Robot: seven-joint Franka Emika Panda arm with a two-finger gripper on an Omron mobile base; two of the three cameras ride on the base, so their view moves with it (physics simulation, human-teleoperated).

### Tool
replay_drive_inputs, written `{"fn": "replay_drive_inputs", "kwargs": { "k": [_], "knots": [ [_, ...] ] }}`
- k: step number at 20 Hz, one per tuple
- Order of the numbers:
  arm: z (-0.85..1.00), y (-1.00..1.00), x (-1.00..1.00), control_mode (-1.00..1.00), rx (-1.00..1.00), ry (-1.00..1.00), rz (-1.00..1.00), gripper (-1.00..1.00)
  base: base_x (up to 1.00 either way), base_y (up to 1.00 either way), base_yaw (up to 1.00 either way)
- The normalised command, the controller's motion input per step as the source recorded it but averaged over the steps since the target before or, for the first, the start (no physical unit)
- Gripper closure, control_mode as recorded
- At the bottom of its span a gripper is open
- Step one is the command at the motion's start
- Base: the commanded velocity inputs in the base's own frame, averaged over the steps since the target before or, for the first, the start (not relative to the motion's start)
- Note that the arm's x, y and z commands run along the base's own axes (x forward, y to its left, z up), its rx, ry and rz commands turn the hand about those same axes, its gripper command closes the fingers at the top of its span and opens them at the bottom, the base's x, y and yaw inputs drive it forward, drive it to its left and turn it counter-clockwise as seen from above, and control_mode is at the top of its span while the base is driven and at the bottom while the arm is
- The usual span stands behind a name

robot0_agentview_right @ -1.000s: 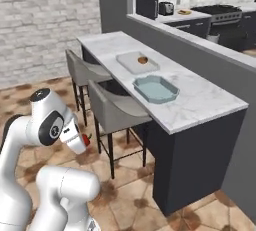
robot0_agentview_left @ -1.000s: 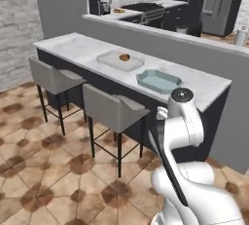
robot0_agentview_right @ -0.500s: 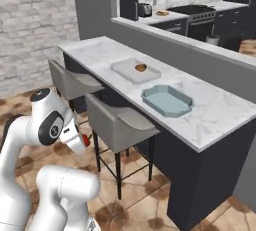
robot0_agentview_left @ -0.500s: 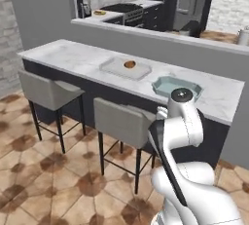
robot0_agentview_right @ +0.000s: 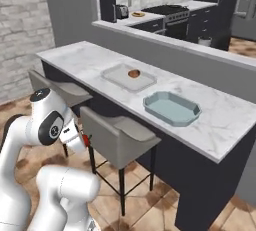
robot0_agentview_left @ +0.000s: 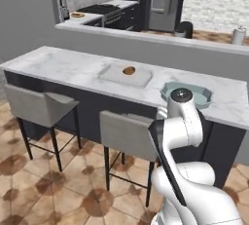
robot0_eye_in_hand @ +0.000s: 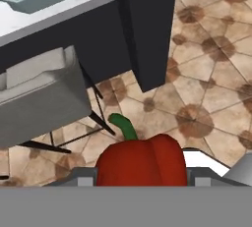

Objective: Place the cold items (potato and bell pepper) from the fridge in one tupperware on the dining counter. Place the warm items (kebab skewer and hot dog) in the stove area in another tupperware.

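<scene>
My gripper (robot0_agentview_right: 84,140) hangs low beside my body, in front of the stools, and is shut on the red bell pepper (robot0_eye_in_hand: 141,162), whose green stem points up in the hand view. On the white marble dining counter (robot0_agentview_left: 63,65) lies the flat whitish tupperware (robot0_agentview_left: 125,75) with the brown potato (robot0_agentview_left: 129,70) in it. To its right stands the teal octagonal tupperware (robot0_agentview_left: 187,95), with nothing in it. Both also show from the right: tray (robot0_agentview_right: 120,77), potato (robot0_agentview_right: 133,73), teal container (robot0_agentview_right: 171,108). The steel fridge (robot0_agentview_left: 163,2) stands far back. Kebab skewer and hot dog are too small to make out.
Two grey stools (robot0_agentview_left: 41,107) (robot0_agentview_left: 129,134) stand tucked under the counter between me and it. Behind the counter rises a grey ledge (robot0_agentview_left: 146,36). The stove (robot0_agentview_right: 167,9) sits in the kitchen behind, with a small plate (robot0_agentview_right: 138,14) beside it.
The whole scene has shifted: the base has driven and turned, so the counter is now nearer and more square-on. The gripper holds the bell pepper as before.
</scene>
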Motion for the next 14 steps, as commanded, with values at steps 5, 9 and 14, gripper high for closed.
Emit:
{"fn": "replay_drive_inputs", "kwargs": {
  "k": [5, 9, 14],
  "knots": [
    [0.00, 0.00, 0.00, 1.00, 0.00, 0.00, 0.00, 1.00, 0.22, 0.50, -0.33],
    [0.00, 0.00, 0.00, 1.00, 0.00, 0.00, 0.00, 1.00, 0.25, 0.62, -0.33],
    [0.00, 0.00, 0.00, 1.00, 0.00, 0.00, 0.00, 1.00, 0.17, 0.66, -0.33]
  ]
}}
